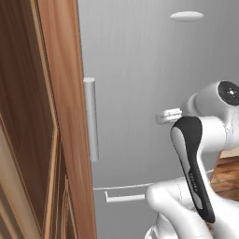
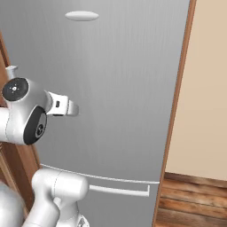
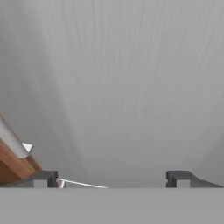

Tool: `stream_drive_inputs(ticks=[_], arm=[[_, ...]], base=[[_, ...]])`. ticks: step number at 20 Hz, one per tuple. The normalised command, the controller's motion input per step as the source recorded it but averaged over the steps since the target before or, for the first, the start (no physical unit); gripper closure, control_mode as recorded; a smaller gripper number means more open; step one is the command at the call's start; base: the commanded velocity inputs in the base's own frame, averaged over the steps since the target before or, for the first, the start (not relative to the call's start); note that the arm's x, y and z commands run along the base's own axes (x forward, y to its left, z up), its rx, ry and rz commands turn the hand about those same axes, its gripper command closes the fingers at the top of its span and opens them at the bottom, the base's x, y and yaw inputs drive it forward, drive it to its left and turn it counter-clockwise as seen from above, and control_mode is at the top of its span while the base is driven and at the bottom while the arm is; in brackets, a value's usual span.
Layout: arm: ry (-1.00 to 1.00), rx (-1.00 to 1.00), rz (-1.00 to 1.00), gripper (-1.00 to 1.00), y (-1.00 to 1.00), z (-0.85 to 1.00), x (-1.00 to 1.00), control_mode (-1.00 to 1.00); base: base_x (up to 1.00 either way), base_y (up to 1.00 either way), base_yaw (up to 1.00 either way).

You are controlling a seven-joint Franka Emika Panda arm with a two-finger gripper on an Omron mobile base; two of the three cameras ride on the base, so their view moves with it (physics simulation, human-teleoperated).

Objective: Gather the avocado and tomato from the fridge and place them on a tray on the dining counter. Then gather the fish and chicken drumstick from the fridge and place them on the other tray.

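The fridge (image 1: 140, 84) is plain brushed grey, its vertical bar handle (image 1: 91, 119) and lower drawer bar (image 2: 119, 190) a paler grey. The cabinet panel (image 1: 60, 107) to its left is reddish-brown wood grain. The right wall (image 2: 206, 88) is beige, with what seems brown plank flooring (image 2: 195, 204) below. The pincer (image 3: 113, 179) tips are dark grey.

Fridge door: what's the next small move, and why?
Probably swing the tool left toward the vertical handle. The fridge looks closed, the tool's jaws stand wide with nothing between them, facing bare door panel, and the handle sits off to the hand view's lower left.
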Motion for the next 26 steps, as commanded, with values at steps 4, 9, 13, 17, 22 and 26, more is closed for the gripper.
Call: stream_drive_inputs(ticks=[4, 9, 13, 17, 22, 26], arm=[[-0.17, 0.00, 0.00, -1.00, 0.01, 0.38, -0.42, -1.00], [-0.08, 0.00, 0.00, -1.00, 0.02, 0.20, -0.27, 1.00], [0.00, 0.00, 0.00, -1.00, 0.00, 0.00, 0.00, 1.00], [0.00, 0.00, 0.00, -1.00, 0.00, 0.00, 0.00, 1.00], [0.00, 0.00, 0.00, -1.00, 0.00, 0.00, 0.00, 1.00], [0.00, 0.00, 0.00, -1.00, 0.00, 0.00, 0.00, 1.00]], base=[[0.00, 0.00, 0.00], [-0.49, 0.01, 0.00], [-0.87, 0.14, 0.00], [-0.83, 0.24, 0.02], [-0.68, 0.30, 0.02], [-0.35, 0.54, 0.01]])
